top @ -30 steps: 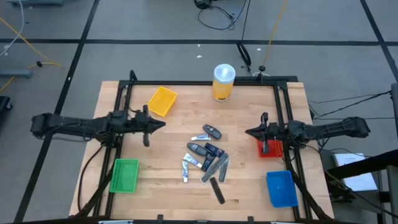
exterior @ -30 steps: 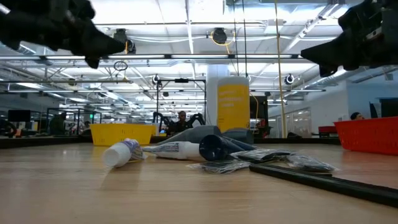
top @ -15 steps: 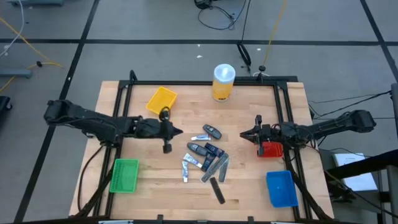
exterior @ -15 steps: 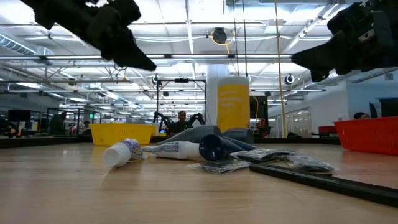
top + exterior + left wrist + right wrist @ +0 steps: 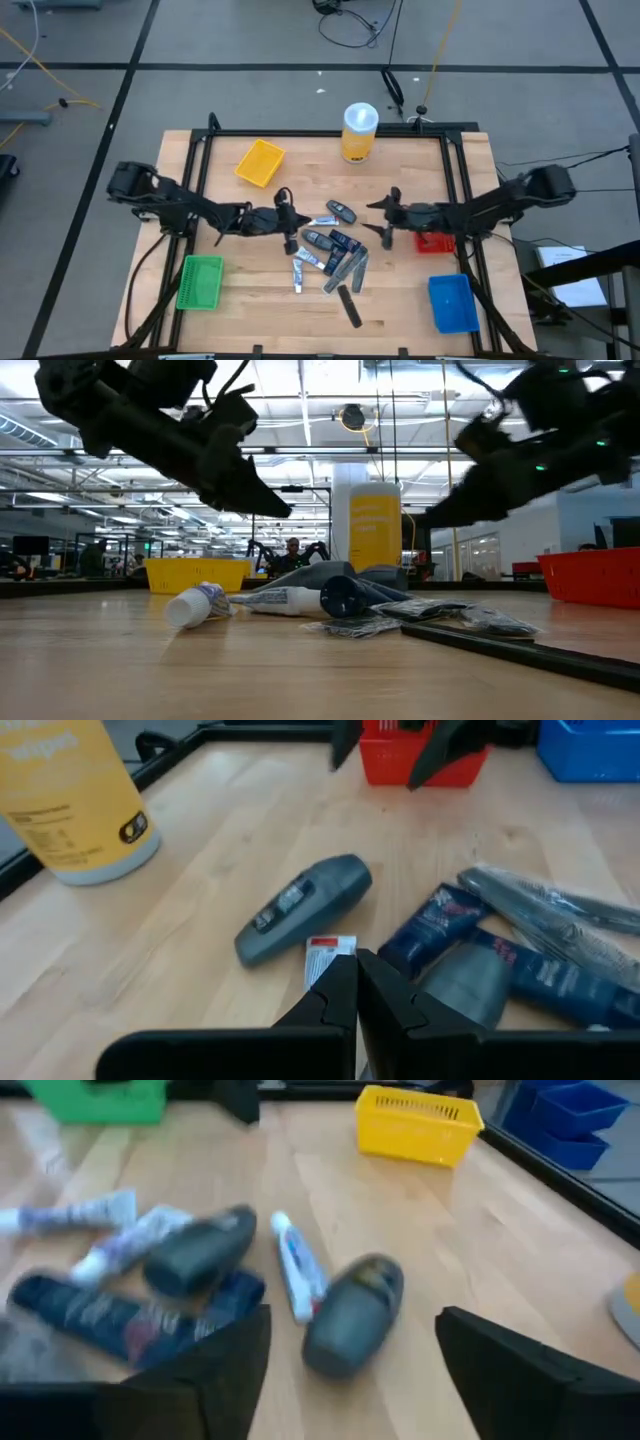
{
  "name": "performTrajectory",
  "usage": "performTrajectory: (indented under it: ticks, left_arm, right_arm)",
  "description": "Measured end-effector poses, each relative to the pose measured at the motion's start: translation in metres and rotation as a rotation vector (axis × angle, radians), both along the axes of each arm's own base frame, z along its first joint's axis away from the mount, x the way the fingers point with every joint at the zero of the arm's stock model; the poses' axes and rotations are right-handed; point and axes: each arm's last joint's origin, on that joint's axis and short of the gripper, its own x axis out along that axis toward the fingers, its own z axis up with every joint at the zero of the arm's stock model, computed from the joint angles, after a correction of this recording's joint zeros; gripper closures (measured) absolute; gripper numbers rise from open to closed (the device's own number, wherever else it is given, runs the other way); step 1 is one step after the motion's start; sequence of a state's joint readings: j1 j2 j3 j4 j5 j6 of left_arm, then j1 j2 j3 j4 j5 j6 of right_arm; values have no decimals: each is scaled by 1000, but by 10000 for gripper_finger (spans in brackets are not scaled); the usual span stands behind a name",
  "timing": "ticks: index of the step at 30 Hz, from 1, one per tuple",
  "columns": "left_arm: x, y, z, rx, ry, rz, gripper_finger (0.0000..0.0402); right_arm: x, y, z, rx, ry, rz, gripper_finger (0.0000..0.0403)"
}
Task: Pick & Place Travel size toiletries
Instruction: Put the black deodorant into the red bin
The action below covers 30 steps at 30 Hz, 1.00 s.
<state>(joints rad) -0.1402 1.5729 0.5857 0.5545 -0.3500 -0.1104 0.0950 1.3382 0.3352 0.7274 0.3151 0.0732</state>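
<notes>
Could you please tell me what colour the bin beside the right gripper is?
The bin is red, seen best in the high view, just behind the open right gripper.

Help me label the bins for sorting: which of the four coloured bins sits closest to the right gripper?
The red bin. It lies right beside the right arm, just behind the right gripper; the blue bin, yellow bin and green bin sit farther off.

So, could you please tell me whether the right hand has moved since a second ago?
Yes. In the high view the right hand has left the red bin and reached inward toward the pile of toiletries, and its fingers now stand open.
</notes>
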Motion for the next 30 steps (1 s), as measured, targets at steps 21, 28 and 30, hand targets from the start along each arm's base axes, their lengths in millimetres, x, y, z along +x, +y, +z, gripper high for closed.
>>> performTrajectory:
  ticks: [21,28,30]
  left_arm:
    - [7,-2,-18,-25,-6,52,394]
    - [6,-5,-18,-27,-7,43,394]
    - [6,-5,-18,-25,-6,42,394]
  right_arm:
    - [74,-18,-49,33,206,-130,128]
    - [73,-18,-42,33,192,-132,204]
    - [70,-16,-34,39,202,-133,204]
